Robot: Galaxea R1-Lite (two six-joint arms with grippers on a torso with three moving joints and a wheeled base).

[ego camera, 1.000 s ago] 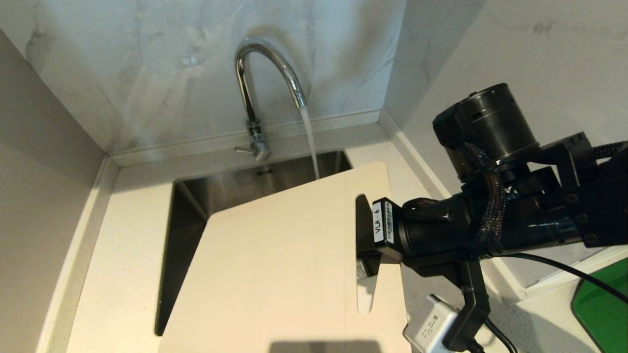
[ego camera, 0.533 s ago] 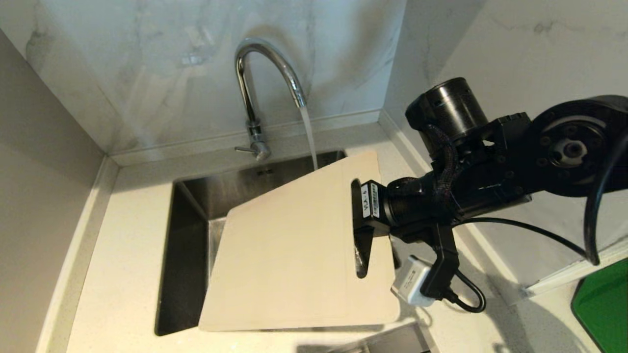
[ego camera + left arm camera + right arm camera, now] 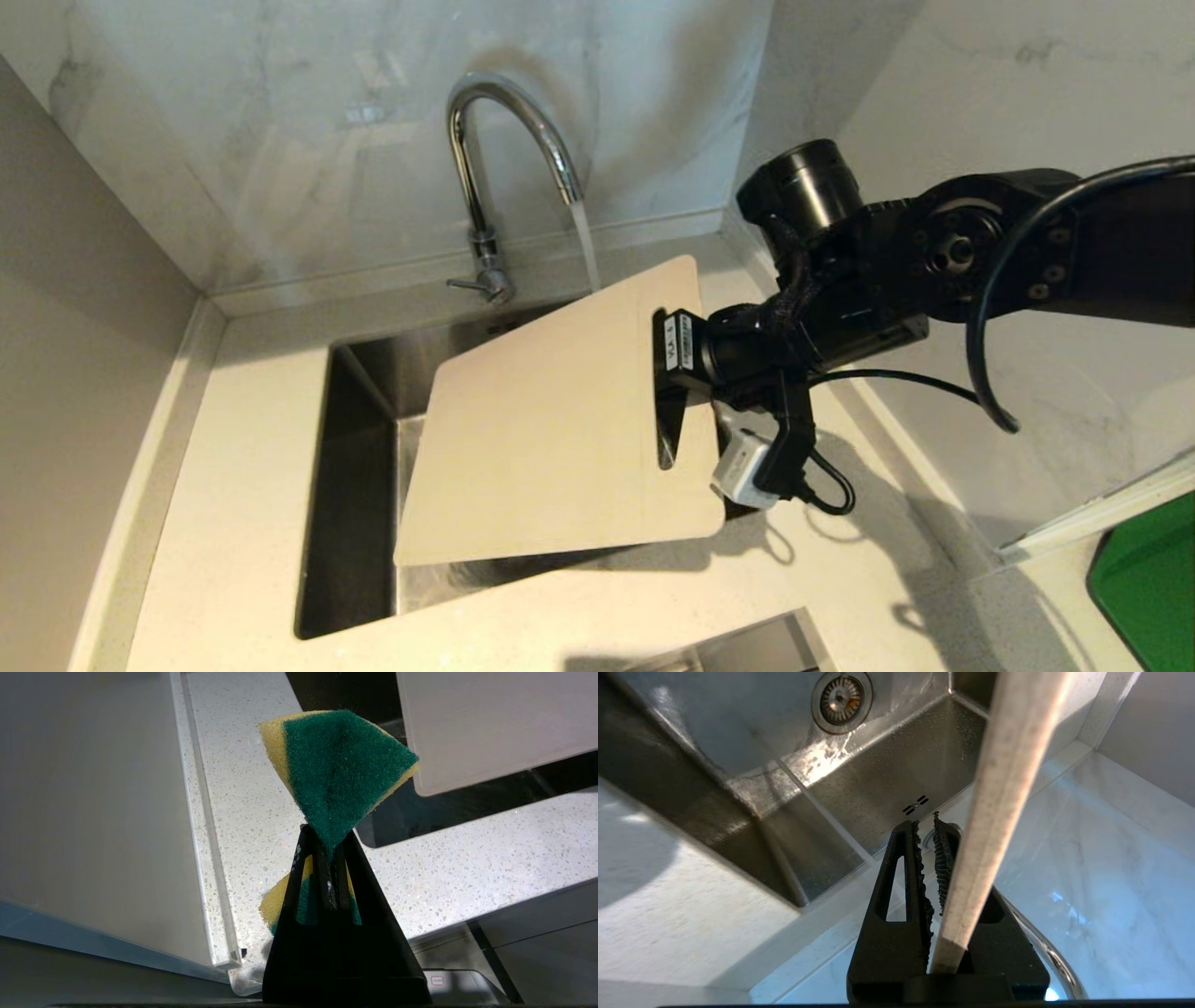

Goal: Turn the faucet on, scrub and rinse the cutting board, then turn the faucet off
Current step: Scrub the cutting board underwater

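Head view shows the right gripper [image 3: 674,411] pinched tight on the big flat cream plastic cutting board [image 3: 551,420], at the short end with the long slot handle. It holds the board up in the air, tilted, over the steel sink [image 3: 359,411]. The board's far edge is just short of the water that runs from the tall shiny chrome faucet [image 3: 509,140] with the bent spout. The faucet stands at the back edge of the sink.

Left wrist view shows the left gripper [image 3: 327,858] squeezed shut on a yellow sponge with a green scrubby side [image 3: 338,770]. It hangs above the bench, near the sink's front corner, and the board's corner shows close by.

What could go wrong? I think the board could slip. It is big, it is held only at one end, and water makes plastic slick. If it drops, it could bang into the sink. Water could also bounce off the tilted board and splash onto the bench or run toward the arm. If the board swings too far back, it could knock the faucet or its thin side lever [image 3: 464,285].

The bench [image 3: 233,485] is pale speckled stone. Grey marble-look walls [image 3: 280,112] meet in a corner behind the sink. A bright green flat thing [image 3: 1144,579] peeks in at the right edge of the bench.
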